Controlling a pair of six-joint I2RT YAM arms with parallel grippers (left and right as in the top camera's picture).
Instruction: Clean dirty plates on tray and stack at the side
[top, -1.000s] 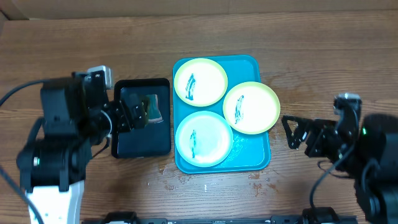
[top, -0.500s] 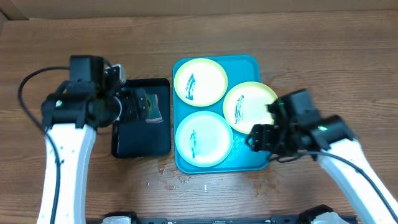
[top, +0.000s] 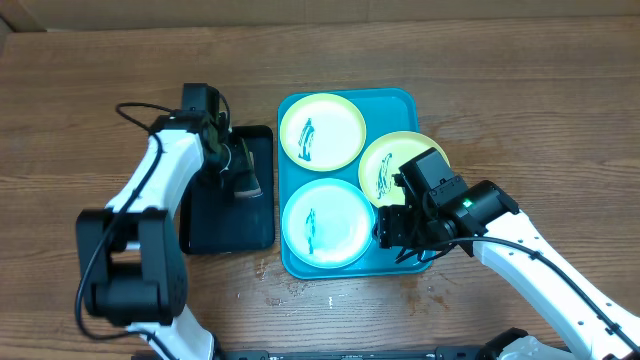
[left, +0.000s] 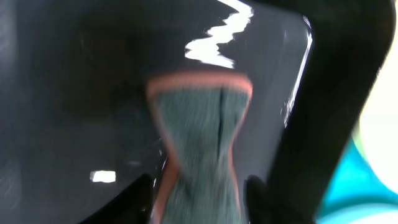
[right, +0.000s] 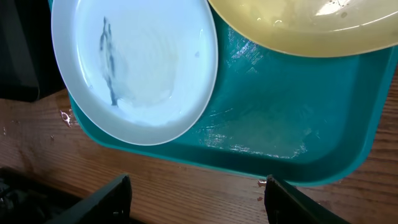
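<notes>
Three plates lie on the turquoise tray (top: 400, 100), each with a dark smear: one at the back left (top: 322, 131), one at the right (top: 385, 160), one at the front (top: 328, 222). My right gripper (top: 398, 243) hovers open at the tray's front right corner. In the right wrist view it (right: 198, 186) stands over bare wood just short of the tray rim (right: 280, 124), with the front plate (right: 143, 62) and right plate (right: 298, 25) beyond. My left gripper (top: 240, 172) is over the black tray, closing around a green sponge (left: 199, 124) between its fingers (left: 258, 199).
The smaller black tray (top: 225, 225) sits just left of the turquoise one; its glossy floor (left: 74, 93) fills the left wrist view. Wooden table surrounds both trays. The right arm lies across the right plate's outer edge.
The left gripper has reached further over the black tray and is closing around the sponge. The right arm has swung in from the table's right side to the turquoise tray's front right corner.
</notes>
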